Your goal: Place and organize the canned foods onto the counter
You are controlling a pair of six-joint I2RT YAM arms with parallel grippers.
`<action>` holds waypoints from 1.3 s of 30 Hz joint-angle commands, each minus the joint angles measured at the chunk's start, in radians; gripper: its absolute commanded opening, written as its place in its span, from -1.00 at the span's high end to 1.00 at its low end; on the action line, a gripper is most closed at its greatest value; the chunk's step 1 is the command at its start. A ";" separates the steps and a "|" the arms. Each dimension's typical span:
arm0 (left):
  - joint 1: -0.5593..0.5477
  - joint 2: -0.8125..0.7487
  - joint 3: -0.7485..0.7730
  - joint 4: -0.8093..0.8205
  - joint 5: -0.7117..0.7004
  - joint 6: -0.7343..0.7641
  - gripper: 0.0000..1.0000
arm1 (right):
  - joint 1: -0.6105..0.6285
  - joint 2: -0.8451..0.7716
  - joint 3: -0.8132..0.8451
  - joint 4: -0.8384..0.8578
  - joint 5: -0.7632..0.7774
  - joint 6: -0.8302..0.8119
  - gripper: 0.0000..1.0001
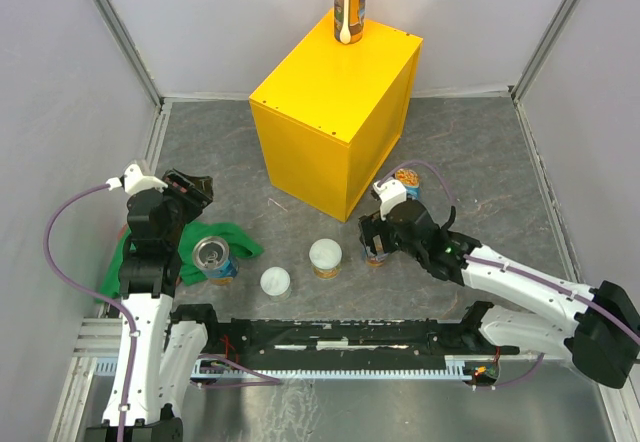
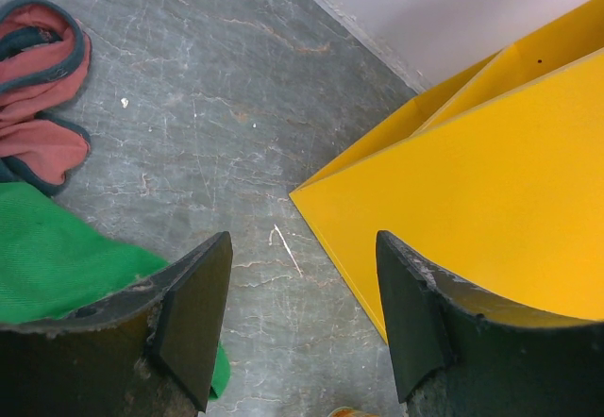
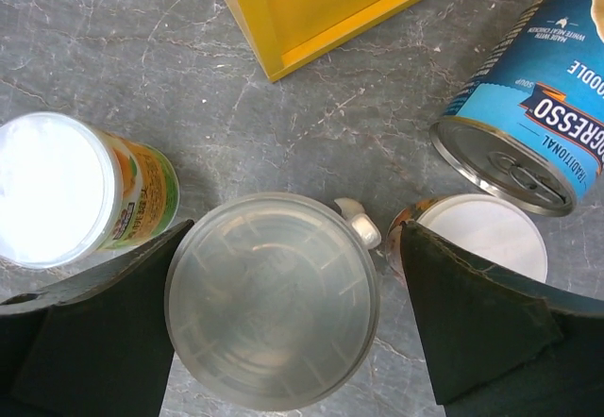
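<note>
Currently the right pincer (image 3: 294, 247) has its jaws wide apart, straddling a tall can (image 3: 274, 304) that stands on the grey surface (image 3: 142, 49). It is not clamped: the left finger (image 3: 104, 332) sits just beside the can wall and the right finger (image 3: 481, 341) stands a little off. The clear lid is seen from above, with a small white piece (image 3: 359, 224) at its far rim. Just right of it is a short can (image 3: 481, 233) with a white lid, partly hidden by the right finger. Past that, a blue can (image 3: 528, 115) lies tipped over, silver top toward the pincer. To the left a second short can (image 3: 52, 191) stands upright, near but apart.

The left pincer (image 2: 302, 247) has its jaws apart with nothing between them. It hangs over bare surface, facing the low corner of the yellow cabinet (image 2: 491, 181). A green cloth (image 2: 57, 257) lies by its left finger, with a red cloth (image 2: 38, 87) further out.

From above, a second blue can (image 1: 213, 257) stands upright at the green cloth's edge, close to the left arm. A third short can (image 1: 275, 281) sits between it and the second short can. A second tall can (image 1: 350, 2) stands upright on the cabinet top at its far corner. The other six cans are down on the surface.
</note>
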 commanded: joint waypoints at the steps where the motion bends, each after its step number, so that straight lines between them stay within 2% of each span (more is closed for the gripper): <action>1: -0.003 -0.001 0.000 0.027 0.009 0.009 -0.38 | 0.001 0.013 -0.010 0.085 0.016 -0.016 -0.86; 6: -0.004 0.001 -0.005 0.027 0.008 0.011 -0.39 | 0.001 0.019 -0.020 0.095 0.006 -0.005 -0.75; 17: -0.003 -0.001 -0.014 0.027 0.009 0.014 -0.39 | 0.001 0.013 -0.050 0.104 0.021 0.019 -0.88; 22: -0.003 0.000 -0.015 0.026 0.010 0.014 -0.38 | 0.001 0.014 -0.052 0.112 0.013 0.017 -0.79; 26: -0.004 -0.001 -0.016 0.024 0.009 0.017 -0.39 | 0.001 0.013 -0.054 0.118 0.005 0.013 -0.49; 30: -0.003 -0.005 -0.017 0.020 0.005 0.016 -0.39 | 0.002 0.005 -0.047 0.118 0.001 0.010 -0.05; 39: -0.004 -0.012 -0.024 0.018 0.006 0.009 -0.39 | 0.001 -0.021 0.010 0.073 -0.012 -0.011 0.53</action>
